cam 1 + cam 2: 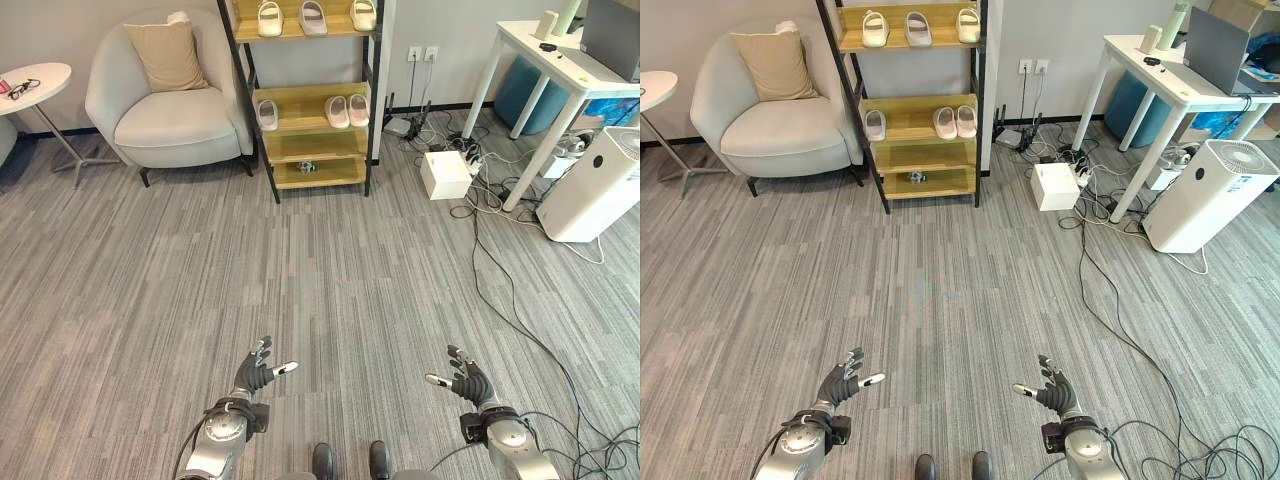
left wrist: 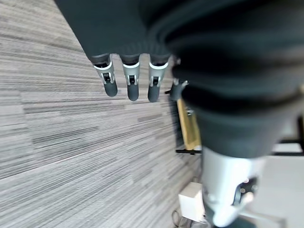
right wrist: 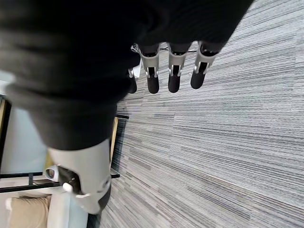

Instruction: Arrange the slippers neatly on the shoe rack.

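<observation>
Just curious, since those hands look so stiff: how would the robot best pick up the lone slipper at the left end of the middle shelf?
Probably by the closed toe band, coming from the open front of the shoe rack. The lone slipper lies flat and lengthwise with bare shelf beside it, so the fingers could likely pinch across it. Both the left hand and the right hand are open, far back over the floor.

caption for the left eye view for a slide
Both hands, left and right, open and empty, far from the shoe rack holding slippers.
</observation>
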`<state>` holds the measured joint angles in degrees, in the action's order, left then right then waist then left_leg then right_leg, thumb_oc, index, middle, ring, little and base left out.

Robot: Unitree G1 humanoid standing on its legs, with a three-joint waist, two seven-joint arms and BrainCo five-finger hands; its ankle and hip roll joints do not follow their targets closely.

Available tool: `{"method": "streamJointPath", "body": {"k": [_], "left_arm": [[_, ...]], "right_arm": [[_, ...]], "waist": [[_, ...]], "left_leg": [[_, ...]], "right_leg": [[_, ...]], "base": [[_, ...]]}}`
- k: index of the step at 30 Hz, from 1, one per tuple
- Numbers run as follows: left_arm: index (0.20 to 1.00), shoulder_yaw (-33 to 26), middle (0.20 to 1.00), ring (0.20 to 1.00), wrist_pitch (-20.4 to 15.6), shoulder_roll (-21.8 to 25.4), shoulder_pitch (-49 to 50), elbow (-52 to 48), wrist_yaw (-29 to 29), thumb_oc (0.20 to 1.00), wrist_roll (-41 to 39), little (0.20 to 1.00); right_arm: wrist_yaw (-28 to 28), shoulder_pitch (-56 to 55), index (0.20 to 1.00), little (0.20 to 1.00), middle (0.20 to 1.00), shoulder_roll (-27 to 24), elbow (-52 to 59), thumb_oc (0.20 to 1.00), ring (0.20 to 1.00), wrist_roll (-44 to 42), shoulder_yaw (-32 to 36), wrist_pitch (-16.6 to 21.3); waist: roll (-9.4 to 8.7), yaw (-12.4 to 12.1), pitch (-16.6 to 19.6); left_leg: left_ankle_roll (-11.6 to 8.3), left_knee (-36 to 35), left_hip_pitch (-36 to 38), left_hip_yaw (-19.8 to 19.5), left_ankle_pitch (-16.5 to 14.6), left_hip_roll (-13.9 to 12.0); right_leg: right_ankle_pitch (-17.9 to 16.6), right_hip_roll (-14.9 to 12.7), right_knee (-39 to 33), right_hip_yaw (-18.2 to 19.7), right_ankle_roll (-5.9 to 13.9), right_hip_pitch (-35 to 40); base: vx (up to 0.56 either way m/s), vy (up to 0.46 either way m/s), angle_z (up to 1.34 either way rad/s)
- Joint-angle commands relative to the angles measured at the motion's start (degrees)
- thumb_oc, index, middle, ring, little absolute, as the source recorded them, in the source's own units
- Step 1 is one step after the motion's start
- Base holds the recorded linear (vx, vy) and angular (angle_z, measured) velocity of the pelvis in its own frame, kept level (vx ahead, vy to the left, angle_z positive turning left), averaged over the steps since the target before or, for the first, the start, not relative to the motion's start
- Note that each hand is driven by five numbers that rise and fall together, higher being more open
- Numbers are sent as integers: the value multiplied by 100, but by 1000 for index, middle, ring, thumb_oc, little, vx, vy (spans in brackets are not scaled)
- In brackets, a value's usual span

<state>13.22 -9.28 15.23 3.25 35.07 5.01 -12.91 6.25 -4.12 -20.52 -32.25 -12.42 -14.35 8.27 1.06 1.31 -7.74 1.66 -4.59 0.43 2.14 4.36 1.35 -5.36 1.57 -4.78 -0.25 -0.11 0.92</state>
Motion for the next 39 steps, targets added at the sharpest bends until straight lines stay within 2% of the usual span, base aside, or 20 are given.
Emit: {"method": "streamJointPath", "body": {"k": [1, 17, 24, 29, 31, 35, 39], "left_arm": [[1000, -166, 1000, 1000, -129, -22, -197, 212, 93, 1000, -158, 1000], [1000, -165, 1000, 1000, -58, -102, -121, 189, 43, 1000, -396, 1000], [1000, -307, 1000, 1000, -150, -52, -81, -8, 30, 1000, -632, 1000], [1000, -386, 1000, 1000, -225, 71, -152, -87, 20, 1000, -653, 1000], [1000, -456, 1000, 1000, -194, 65, 34, -146, -46, 1000, -586, 1000], [1000, -483, 1000, 1000, -165, 24, 134, -136, -59, 1000, -573, 1000], [1000, -423, 1000, 1000, -137, 25, 87, -124, -4, 1000, -469, 1000]], "right_arm": [[81, 94, 1000, 1000, 1000, 53, 280, 1000, 1000, 8, 205, 179], [70, -11, 1000, 1000, 1000, 185, 130, 1000, 1000, -69, 229, 114], [61, -2, 1000, 1000, 1000, 191, 27, 1000, 1000, -70, 278, 130], [47, 66, 1000, 1000, 1000, 185, -115, 1000, 1000, -210, 439, 136], [33, -64, 1000, 1000, 1000, 159, -121, 1000, 1000, -155, 511, 115], [-74, -93, 1000, 1000, 1000, 95, -65, 1000, 1000, -90, 388, 87], [-104, -126, 1000, 1000, 1000, 89, -10, 1000, 1000, -152, 343, 97]], "waist": [[-232, 40, -18], [-247, 51, 124], [-233, 54, 133], [-214, 88, 44], [-170, 124, 115], [-173, 98, 69], [-201, 120, 40]], "left_leg": [[-283, -41, 356, -213, -686, -195], [-247, -41, 478, -232, -752, -171], [-234, -41, 480, -277, -752, -142], [-347, -41, 308, -163, -566, -134], [-359, -41, 288, -106, -640, -184], [-271, -41, 386, -179, -718, -128], [-262, -41, 439, -153, -746, -128]], "right_leg": [[753, -462, -22, 278, 594, 291], [778, -466, -22, 271, 589, 405], [776, -482, -22, 253, 584, 438], [694, -554, -22, 85, 619, 348], [715, -543, -22, 39, 624, 333], [715, -548, -22, 176, 625, 376], [743, -540, -22, 246, 613, 398]], "base": [[20, 3, -5], [13, 3, -1], [0, 0, 0], [-47, -5, 9], [-21, -7, 12], [6, 8, 0], [42, 6, -7]]}}
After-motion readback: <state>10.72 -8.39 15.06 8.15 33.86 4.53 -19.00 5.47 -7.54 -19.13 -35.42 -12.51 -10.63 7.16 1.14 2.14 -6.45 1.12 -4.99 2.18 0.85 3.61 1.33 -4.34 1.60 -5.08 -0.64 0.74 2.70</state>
